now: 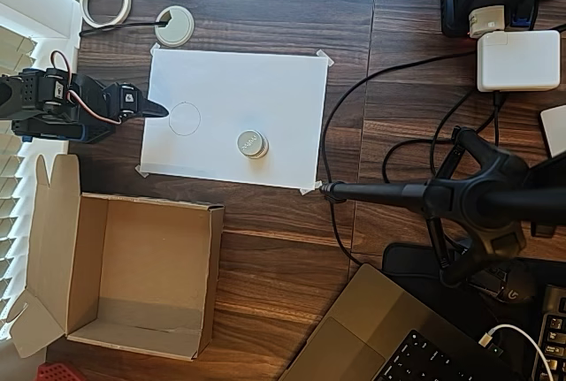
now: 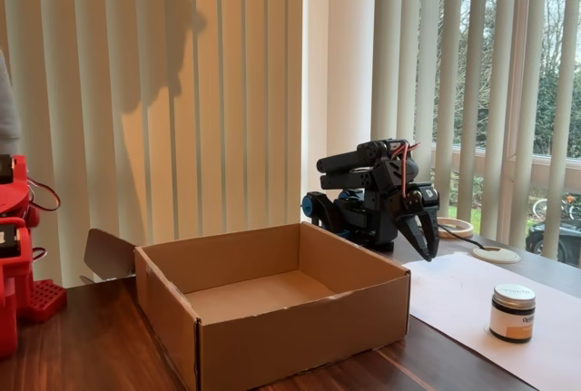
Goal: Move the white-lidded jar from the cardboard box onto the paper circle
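Note:
The white-lidded jar [image 1: 252,144] stands upright on the white sheet [image 1: 265,89], right of the paper circle [image 1: 185,118] and apart from it. The fixed view also shows the jar [image 2: 513,312] on the sheet, outside the cardboard box [image 2: 272,337]. The cardboard box [image 1: 212,275] sits at the lower left with nothing in it. My gripper [image 1: 162,110] is folded back on the black arm at the sheet's left edge, just left of the circle. In the fixed view my gripper [image 2: 427,244] points down with its jaws together, holding nothing.
A white desk grommet [image 1: 174,26] and a tape roll [image 1: 105,1] lie at the back left. A black camera stand [image 1: 460,195] reaches in from the right, with cables [image 1: 336,116] beside the sheet. A laptop [image 1: 380,337] and a white charger [image 1: 517,60] occupy the right side.

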{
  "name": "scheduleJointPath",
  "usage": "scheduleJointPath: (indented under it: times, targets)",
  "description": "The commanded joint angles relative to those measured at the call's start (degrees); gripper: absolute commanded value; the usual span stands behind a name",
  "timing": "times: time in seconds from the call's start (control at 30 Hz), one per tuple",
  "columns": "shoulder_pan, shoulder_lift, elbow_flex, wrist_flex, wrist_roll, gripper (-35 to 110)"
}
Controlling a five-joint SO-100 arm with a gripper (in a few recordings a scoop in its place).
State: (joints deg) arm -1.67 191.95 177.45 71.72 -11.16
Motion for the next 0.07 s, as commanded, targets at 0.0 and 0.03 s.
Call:
scheduleJointPath:
  times: [0.0, 0.03]
  targets:
    - [-0.44, 3.78, -3.43, 1.23, -0.62, 0]
    - [-0.44, 3.78, -3.43, 1.23, -0.62, 0]
